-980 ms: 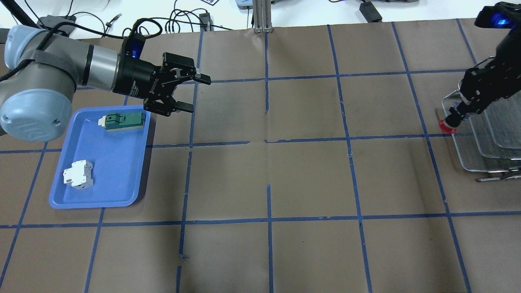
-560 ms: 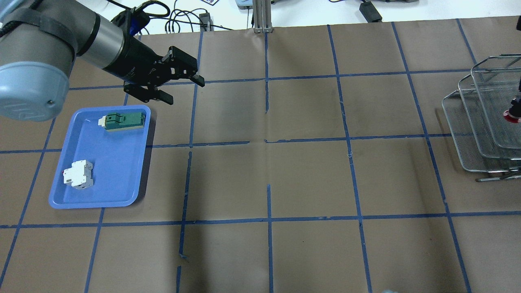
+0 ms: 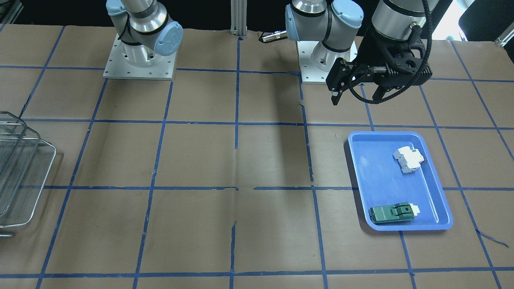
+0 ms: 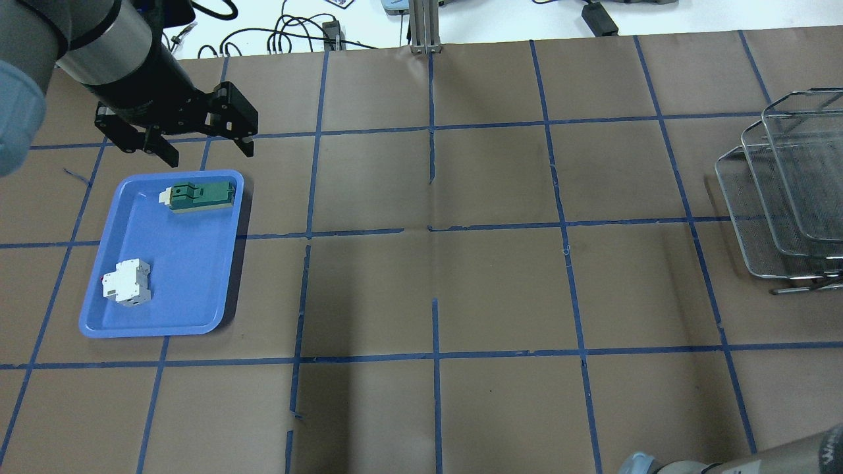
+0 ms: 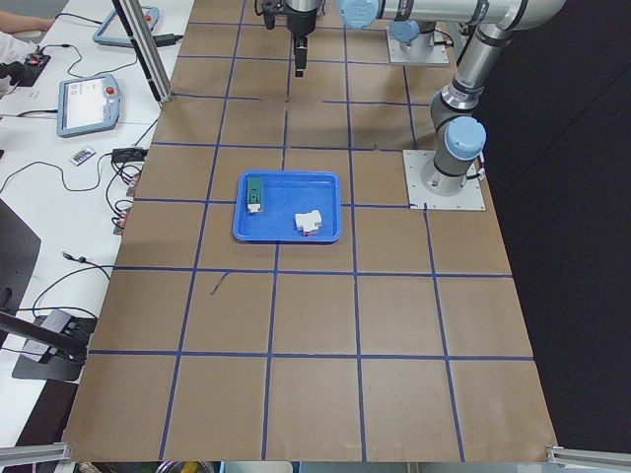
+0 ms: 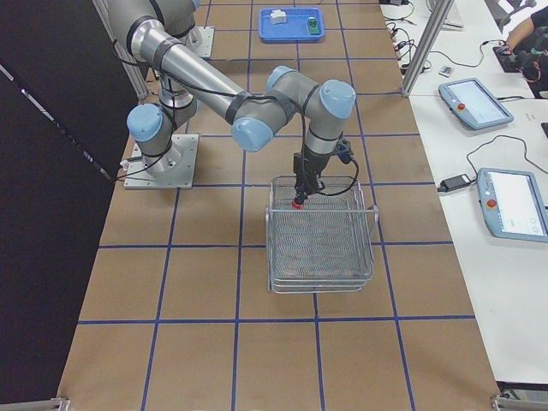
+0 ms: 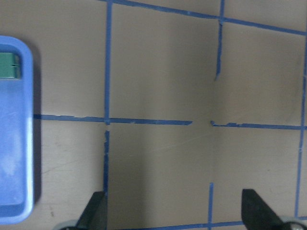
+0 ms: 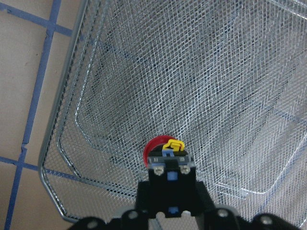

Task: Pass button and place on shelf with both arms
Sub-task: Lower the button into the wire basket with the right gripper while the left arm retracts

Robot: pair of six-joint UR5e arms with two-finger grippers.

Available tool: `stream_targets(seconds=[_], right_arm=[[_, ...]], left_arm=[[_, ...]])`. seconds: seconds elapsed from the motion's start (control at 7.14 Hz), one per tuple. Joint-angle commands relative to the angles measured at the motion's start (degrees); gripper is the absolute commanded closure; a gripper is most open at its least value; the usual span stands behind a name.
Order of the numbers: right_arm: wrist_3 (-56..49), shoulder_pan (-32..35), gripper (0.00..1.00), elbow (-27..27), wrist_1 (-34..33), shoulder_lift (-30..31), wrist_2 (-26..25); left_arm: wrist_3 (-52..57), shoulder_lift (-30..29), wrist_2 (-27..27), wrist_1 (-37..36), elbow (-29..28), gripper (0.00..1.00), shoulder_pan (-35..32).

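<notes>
The button [image 8: 165,152] is held in my right gripper [image 8: 169,191], red cap pointing down, just above the mesh of the shelf [image 8: 201,72]. In the exterior right view the right gripper [image 6: 297,200] hangs over the shelf's [image 6: 321,248] back part with the button's red cap [image 6: 296,205] at its tip. The right gripper is outside the overhead and front views, where the shelf [image 4: 784,197] [image 3: 24,180] shows at the table's edge. My left gripper [image 4: 211,155] [image 3: 355,100] [image 7: 175,215] is open and empty, raised beside the blue tray's far edge.
A blue tray [image 4: 178,263] [image 3: 377,172] holds a green switch block [image 4: 199,195] [image 3: 391,212] and a white breaker [image 4: 126,282] [image 3: 408,159]. Brown paper with blue tape lines covers the table. An aluminium post [image 4: 425,26] stands at the table's far edge.
My right gripper carried the button rightward, out of the overhead view, to over the shelf. My left gripper, still open, swung left to the tray's far edge.
</notes>
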State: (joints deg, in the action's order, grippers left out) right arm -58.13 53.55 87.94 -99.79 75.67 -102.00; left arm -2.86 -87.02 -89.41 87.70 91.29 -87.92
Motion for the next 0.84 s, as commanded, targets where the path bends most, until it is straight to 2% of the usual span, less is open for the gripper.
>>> stream_targets(seconds=[0.0,0.42,0.56,0.7], right_arm=[[-1.0,-0.5,0.0,0.0,-0.2,-0.4,1.5],[-0.4,0.2,0.0,-0.2,-0.2,1.0,1.6],[0.4,1.2,0.0,-1.8,0.6,2.5,1.8],[4.2,4.6,0.0,-3.2,3.2,3.5,2.2]], left_arm=[[0.1,-0.5,-0.9,0.5,-0.7,0.0,-0.1],[1.2,-0.3,-3.0,4.7,-1.0,0.0,-0.1],[1.2,-0.2,-2.9,4.7,-1.2,0.0,-0.1],[1.3,-0.1,-2.8,4.6,-1.1,0.0,-0.2]])
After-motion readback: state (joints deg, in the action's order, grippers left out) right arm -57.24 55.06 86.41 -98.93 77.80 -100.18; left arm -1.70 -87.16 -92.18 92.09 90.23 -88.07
